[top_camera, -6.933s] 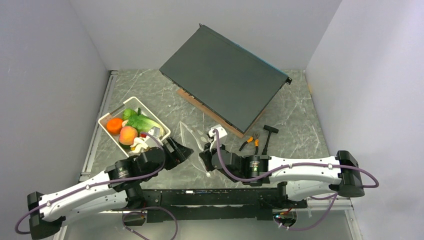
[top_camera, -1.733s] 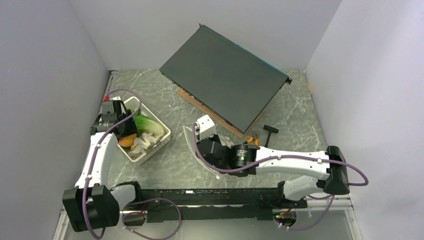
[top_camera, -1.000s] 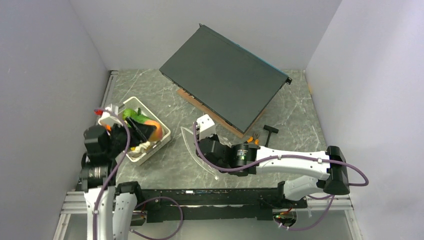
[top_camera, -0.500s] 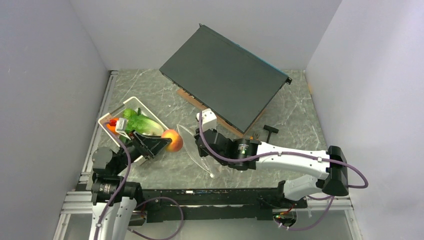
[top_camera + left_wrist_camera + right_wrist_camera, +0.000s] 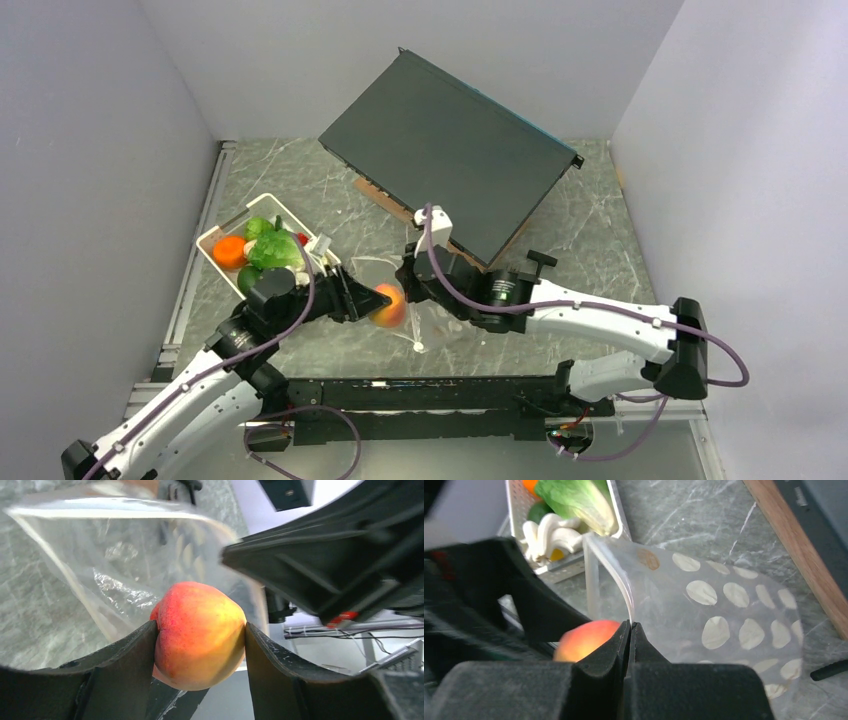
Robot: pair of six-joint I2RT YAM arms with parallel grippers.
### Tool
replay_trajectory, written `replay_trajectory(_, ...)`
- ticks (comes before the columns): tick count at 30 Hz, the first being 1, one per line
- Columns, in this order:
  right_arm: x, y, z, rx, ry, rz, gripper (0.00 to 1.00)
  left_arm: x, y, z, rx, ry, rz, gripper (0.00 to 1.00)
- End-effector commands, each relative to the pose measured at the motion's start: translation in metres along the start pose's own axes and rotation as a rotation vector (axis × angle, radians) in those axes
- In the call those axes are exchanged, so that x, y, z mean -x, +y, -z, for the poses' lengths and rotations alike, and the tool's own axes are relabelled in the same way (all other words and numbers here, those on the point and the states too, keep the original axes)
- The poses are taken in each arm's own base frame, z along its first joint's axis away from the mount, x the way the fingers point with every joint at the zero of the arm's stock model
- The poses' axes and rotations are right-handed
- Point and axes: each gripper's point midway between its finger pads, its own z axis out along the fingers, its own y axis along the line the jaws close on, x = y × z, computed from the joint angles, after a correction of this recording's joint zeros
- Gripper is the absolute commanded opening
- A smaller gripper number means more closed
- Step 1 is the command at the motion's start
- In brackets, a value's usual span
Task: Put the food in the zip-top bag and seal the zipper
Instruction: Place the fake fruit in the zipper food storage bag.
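Observation:
My left gripper (image 5: pixel 385 300) is shut on a red-yellow peach-like fruit (image 5: pixel 389 308), held at the mouth of the clear polka-dot zip-top bag (image 5: pixel 432 318). In the left wrist view the fruit (image 5: pixel 200 640) sits between both fingers, with the bag (image 5: pixel 125 565) just behind it. My right gripper (image 5: pixel 630 625) is shut on the bag's whitish zipper strip (image 5: pixel 611 575) and holds the mouth edge up. The dotted bag (image 5: pixel 724 605) spreads out beyond it and the fruit (image 5: pixel 584 639) is just to its left. An orange (image 5: pixel 229 252), lettuce (image 5: pixel 275 248) and mushrooms (image 5: pixel 549 532) lie in the basket.
The white perforated basket (image 5: pixel 213 237) stands at the left of the marble table. A large dark flat case (image 5: pixel 450 160) lies on a wooden board at the back. A black-handled tool (image 5: pixel 540 262) lies to the right of the bag. Grey walls close in both sides.
My left gripper took the fruit from the basket and carried it right to the bag's mouth. My right gripper kept hold of the bag's edge and shifted up and toward the back.

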Motion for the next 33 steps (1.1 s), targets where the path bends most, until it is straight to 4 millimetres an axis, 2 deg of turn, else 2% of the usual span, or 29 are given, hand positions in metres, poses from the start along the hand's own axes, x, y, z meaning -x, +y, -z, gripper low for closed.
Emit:
replay_trajectory(1,0.040,0.015,0.023,0.102,-0.120,-0.127,0.00,0.006,0.010,-0.004,0.084,-0.031,-0.038,0.00)
replay_trajectory(4,0.040,0.017,0.024,0.119,-0.115,-0.128,0.00,0.010,0.008,-0.006,0.097,-0.030,-0.041,0.00)
replay_trajectory(7,0.037,0.021,0.021,0.137,-0.103,-0.128,0.00,0.012,-0.008,-0.014,0.039,-0.006,-0.047,0.00)
replay_trajectory(10,0.037,0.022,0.019,0.136,-0.098,-0.128,0.00,0.006,-0.019,-0.023,0.008,0.046,-0.057,0.01)
replay_trajectory(12,0.038,0.021,0.019,0.138,-0.099,-0.130,0.00,0.004,-0.024,-0.027,-0.004,0.058,-0.063,0.08)
replay_trajectory(14,0.038,0.019,0.017,0.141,-0.095,-0.141,0.00,0.004,-0.028,-0.029,-0.019,0.052,-0.065,0.19)
replay_trajectory(17,0.036,0.016,0.015,0.150,-0.083,-0.160,0.00,0.006,-0.026,-0.029,0.013,0.040,-0.054,0.47)
replay_trajectory(23,0.033,0.009,0.013,0.163,-0.062,-0.202,0.00,0.019,-0.028,-0.018,0.048,-0.021,-0.046,0.78)
replay_trajectory(25,0.030,0.006,0.011,0.166,-0.050,-0.219,0.00,0.025,-0.029,-0.014,0.066,-0.045,-0.044,0.98)
replay_trajectory(30,0.027,0.003,0.008,0.170,-0.032,-0.243,0.00,0.038,-0.035,-0.001,0.108,-0.073,-0.057,1.00)
replay_trajectory(33,0.029,0.001,0.007,0.168,-0.033,-0.251,0.00,0.045,-0.041,0.016,0.123,-0.103,-0.074,1.00)
